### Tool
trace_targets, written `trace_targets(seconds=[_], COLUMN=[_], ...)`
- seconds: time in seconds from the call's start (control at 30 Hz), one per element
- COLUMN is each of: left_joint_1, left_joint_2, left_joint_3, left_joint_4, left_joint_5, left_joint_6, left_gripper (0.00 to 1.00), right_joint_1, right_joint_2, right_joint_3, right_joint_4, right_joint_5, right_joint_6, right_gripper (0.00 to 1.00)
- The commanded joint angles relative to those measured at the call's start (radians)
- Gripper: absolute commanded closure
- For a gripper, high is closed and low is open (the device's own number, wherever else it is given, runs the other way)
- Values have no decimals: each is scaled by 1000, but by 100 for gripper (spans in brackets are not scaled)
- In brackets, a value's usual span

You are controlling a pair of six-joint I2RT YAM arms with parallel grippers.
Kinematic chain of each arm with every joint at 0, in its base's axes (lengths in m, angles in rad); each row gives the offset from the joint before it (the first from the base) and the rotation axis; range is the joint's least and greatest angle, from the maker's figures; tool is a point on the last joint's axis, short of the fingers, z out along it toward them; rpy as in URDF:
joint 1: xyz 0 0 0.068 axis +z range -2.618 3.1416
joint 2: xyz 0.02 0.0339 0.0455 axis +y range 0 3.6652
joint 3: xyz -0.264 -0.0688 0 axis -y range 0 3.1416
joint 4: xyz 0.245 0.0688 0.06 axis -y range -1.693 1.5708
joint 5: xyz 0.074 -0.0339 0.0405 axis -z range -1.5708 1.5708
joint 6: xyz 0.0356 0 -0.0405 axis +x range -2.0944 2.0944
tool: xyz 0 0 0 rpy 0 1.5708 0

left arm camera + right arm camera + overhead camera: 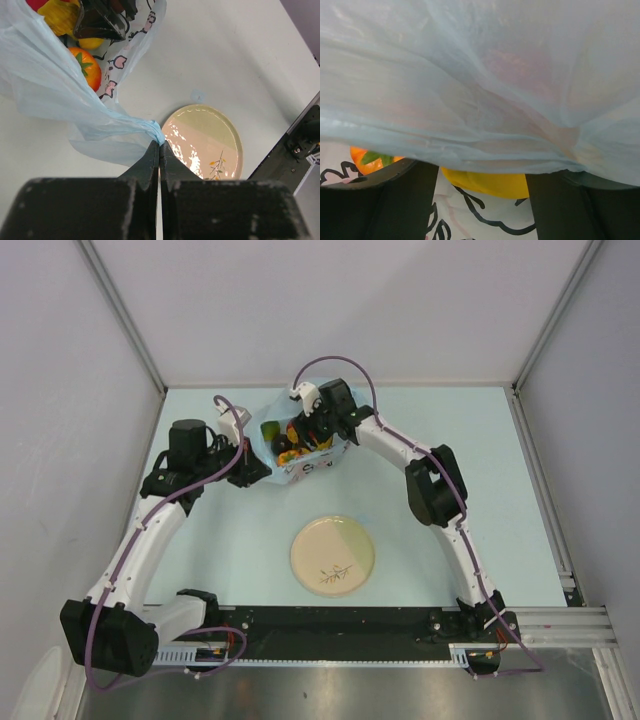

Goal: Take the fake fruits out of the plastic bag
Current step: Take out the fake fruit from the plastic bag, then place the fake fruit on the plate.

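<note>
At the worktop's (450, 440) far middle: plastic bag (50, 75), fake fruits (87, 70) inside. Clenched on its twisted edge: left pincer (160, 145). Inside, jaws apart flanking a yellow fruit (490, 186), grip unclear: right pincer (482, 172).

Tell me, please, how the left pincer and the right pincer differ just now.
The left pincer is shut, pinching the bunched edge of the plastic bag from outside; the right pincer stands open, reaching into the bag by a yellow fruit. Both are at the bag.
</note>
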Motion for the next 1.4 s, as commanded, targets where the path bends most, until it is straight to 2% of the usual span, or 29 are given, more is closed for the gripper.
trace_targets(seconds=[0.0, 0.07, 0.17, 0.27, 0.37, 0.53, 0.63, 0.77, 0.9, 0.97, 1.0, 1.03, 1.1, 1.13, 1.27, 1.37], left_joint_1=[10, 10, 10, 10, 9, -1, -8, -8, -10, -8, -8, -8, -7, -7, -13, -18], left_joint_2=[-15, -11, 0, 11, 20, 37, 57, 59, 42, 60, 66, 72, 101, 109, 114, 74], left_joint_3=[6, 6, 1, 1, 9, 27, 49, 29, -46, -31, 1, 18, 94, 118, 144, 103], left_joint_4=[34, 40, 57, 73, 83, 96, 95, 109, 175, 152, 133, 115, 26, -42, -114, -100], left_joint_5=[26, 30, 42, 51, 56, 59, 57, 100, 100, 83, 70, 57, 28, 28, 51, 77], left_joint_6=[18, 15, 1, -13, -22, -54, -103, -180, -221, -153, -105, -14, 54, 135, 202, 162], left_gripper=[100, 100, 100, 100, 100, 100, 100, 100, 100, 100, 100, 100, 100, 100, 100, 100], right_joint_1=[-1, -3, -1, 6, 6, 13, 31, 98, 209, 221, 227, 232, 250, 275, 339, 402], right_joint_2=[-35, -55, -92, -119, -176, -384, -504, -691, -849, -965, -1006, -1033, -1075, -1080, -1071, -1038], right_joint_3=[9, -12, -58, -91, -123, -224, -278, -495, -684, -782, -884, -917, -938, -938, -938, -934], right_joint_4=[40, 55, 81, 87, 87, 120, 32, 15, 24, 70, 116, 127, 69, 54, 70, 40], right_joint_5=[-38, -86, -164, -190, -212, -252, -260, -238, -249, -276, -290, -312, -361, -356, -289, -209], right_joint_6=[-26, -29, -55, -82, -67, -18, 31, 77, 43, 42, 36, 19, -16, -14, 37, -1], right_gripper=[40, 47, 68, 83, 89, 89, 90, 89, 89, 89, 89, 89, 89, 89, 89, 90])
